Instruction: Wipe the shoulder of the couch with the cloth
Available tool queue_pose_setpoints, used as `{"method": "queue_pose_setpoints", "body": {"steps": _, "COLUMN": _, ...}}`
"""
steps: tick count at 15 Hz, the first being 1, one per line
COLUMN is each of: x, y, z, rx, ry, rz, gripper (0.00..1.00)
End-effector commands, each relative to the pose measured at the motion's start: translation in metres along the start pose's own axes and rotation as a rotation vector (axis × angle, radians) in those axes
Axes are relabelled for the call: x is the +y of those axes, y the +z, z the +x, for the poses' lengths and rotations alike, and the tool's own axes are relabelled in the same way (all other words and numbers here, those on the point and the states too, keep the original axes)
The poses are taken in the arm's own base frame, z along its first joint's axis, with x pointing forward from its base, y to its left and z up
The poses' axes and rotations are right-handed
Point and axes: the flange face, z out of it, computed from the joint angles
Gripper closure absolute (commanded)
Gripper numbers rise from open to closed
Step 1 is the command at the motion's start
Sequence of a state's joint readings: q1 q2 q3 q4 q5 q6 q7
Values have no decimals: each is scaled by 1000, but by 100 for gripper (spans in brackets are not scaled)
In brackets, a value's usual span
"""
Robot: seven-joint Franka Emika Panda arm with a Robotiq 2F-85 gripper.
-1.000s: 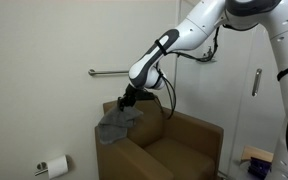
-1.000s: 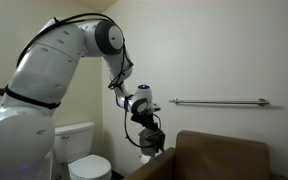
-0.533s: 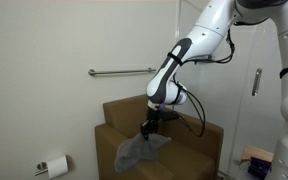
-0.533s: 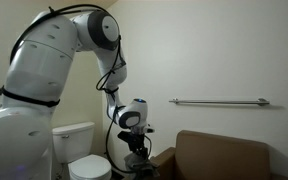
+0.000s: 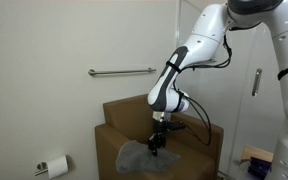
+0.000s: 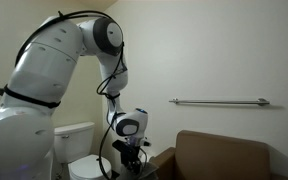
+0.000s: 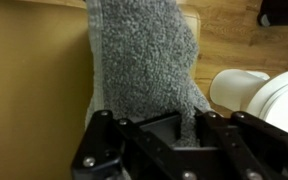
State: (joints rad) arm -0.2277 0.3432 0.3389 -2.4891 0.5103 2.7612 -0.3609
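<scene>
A small brown couch [image 5: 199, 135] stands against the wall; its back and arm also show in an exterior view [image 6: 224, 155]. A grey terry cloth [image 5: 136, 156] lies draped over the couch's front arm. My gripper [image 5: 157, 143] is low over that arm, shut on the cloth's end. In the wrist view the cloth [image 7: 144, 60] hangs away from my jaws [image 7: 162, 128] along the brown couch arm [image 7: 29, 80], pinched between the fingers.
A metal grab bar [image 5: 122, 71] runs along the wall behind the couch. A toilet paper roll [image 5: 54, 166] hangs on the wall low down. A white toilet [image 6: 82, 150] stands beside the couch, also in the wrist view [image 7: 259, 95]. A door [image 5: 254, 90] is beside the arm.
My gripper has carried the cloth from the top of the couch's back corner down and forward along the arm, and now sits lower, near the arm's front.
</scene>
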Motion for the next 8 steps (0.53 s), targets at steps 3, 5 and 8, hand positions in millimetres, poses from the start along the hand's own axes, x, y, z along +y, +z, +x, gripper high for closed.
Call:
{"method": "queue_pose_setpoints", "body": {"steps": 3, "x": 37, "y": 18, "z": -9, "rx": -87, "ry": 50, "rz": -44, "gripper": 96}}
{"method": "queue_pose_setpoints", "body": {"steps": 5, "x": 42, "y": 22, "z": -9, "rx": -102, "ry": 54, "rz": -38, "gripper": 97}}
{"method": "queue_pose_setpoints", "body": {"steps": 8, "x": 40, "y": 24, "z": -6, "rx": -112, "ry": 43, "rz": -38, "gripper": 71}}
